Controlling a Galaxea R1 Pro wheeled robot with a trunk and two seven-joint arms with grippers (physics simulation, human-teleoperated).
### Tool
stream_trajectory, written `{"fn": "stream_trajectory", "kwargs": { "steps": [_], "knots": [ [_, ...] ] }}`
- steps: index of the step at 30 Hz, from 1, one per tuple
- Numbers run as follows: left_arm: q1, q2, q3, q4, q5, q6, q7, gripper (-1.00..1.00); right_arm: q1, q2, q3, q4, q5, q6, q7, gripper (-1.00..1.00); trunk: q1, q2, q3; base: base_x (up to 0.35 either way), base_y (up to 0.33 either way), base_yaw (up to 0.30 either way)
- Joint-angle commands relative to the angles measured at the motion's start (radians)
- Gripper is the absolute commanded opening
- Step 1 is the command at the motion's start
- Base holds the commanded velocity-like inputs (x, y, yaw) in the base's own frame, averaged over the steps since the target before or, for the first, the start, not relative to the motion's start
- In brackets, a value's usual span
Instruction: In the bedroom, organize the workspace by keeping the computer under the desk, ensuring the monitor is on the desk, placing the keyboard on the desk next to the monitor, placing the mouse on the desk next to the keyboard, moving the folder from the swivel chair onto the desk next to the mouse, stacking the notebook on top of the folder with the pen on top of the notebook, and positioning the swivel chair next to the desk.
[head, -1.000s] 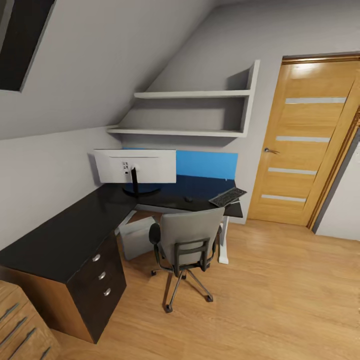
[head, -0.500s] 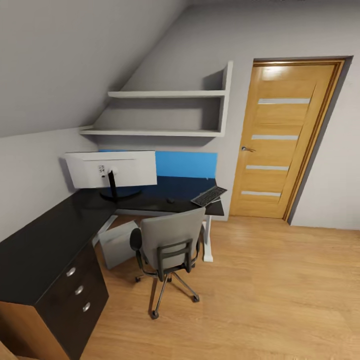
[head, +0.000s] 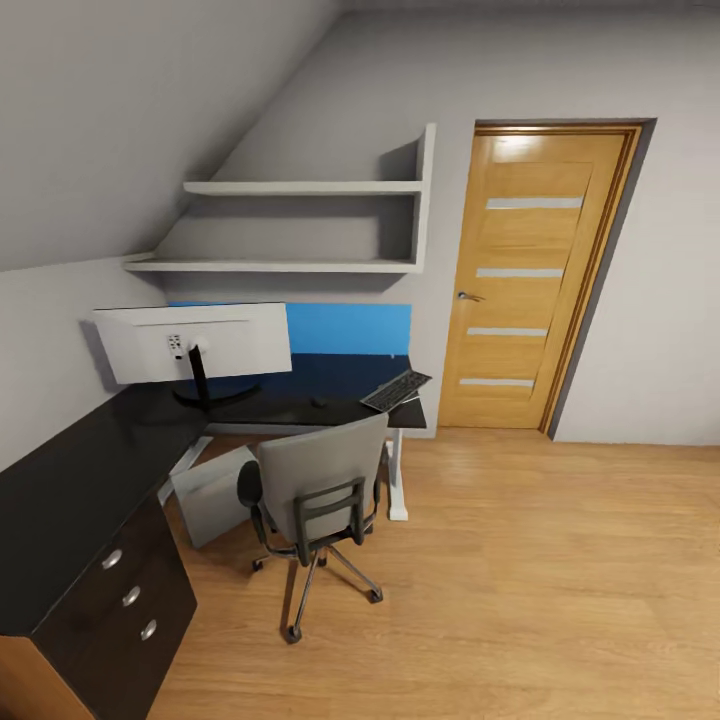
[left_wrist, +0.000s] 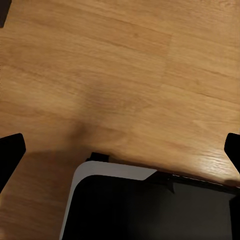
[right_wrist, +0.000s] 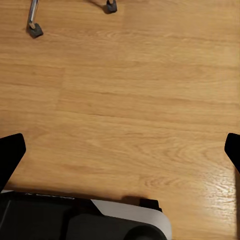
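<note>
In the head view the black L-shaped desk (head: 60, 480) runs along the left wall to a blue back panel. The monitor (head: 195, 342) stands on it with its white back towards me. The mouse (head: 319, 402) and the keyboard (head: 396, 390) lie further right on the desk, the keyboard at the desk's end. The grey swivel chair (head: 320, 490) stands at the desk, its back hiding the seat, so the folder is hidden. The notebook and pen are out of view. The computer (head: 212, 493) sits under the desk. My left gripper (left_wrist: 120, 152) and right gripper (right_wrist: 120, 150) hang open over bare floor.
A wooden door (head: 530, 275) stands shut at the back right, with wall shelves (head: 300, 225) above the desk. Light wood floor (head: 540, 580) stretches right of the chair. Two chair casters (right_wrist: 35, 31) show in the right wrist view. My own base (left_wrist: 150, 205) lies under the grippers.
The whole head view has shifted: the camera turned right, so desk, chair and door sit further left in the picture. The low wood drawer unit has left the frame.
</note>
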Motion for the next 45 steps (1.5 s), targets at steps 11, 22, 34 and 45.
{"fn": "stream_trajectory", "kwargs": {
  "steps": [11, 22, 34, 45],
  "knots": [
    [0.0, 0.003, 0.0, -0.001, 0.004, -0.002, -0.002, 1.0, 0.0, -0.001, 0.0, -0.001, -0.001, -0.003, 0.002, 1.0, 0.0, -0.001, 0.004, 0.089, 0.0, -0.192],
    [0.0, 0.005, 0.0, 0.0, 0.004, -0.001, -0.003, 1.0, 0.0, -0.001, 0.0, 0.001, 0.0, -0.003, 0.003, 1.0, 0.0, -0.001, 0.011, 0.312, -0.006, -0.238],
    [0.0, 0.005, 0.0, -0.001, 0.005, -0.001, -0.002, 1.0, 0.0, -0.001, 0.0, -0.001, 0.0, -0.003, 0.004, 1.0, 0.0, -0.001, 0.019, 0.136, -0.04, -0.239],
    [0.0, 0.005, 0.0, -0.001, 0.004, -0.001, -0.002, 1.0, 0.0, -0.002, 0.0, 0.001, 0.0, -0.003, 0.004, 1.0, 0.0, -0.001, 0.026, 0.004, -0.001, -0.239]
  ]
}}
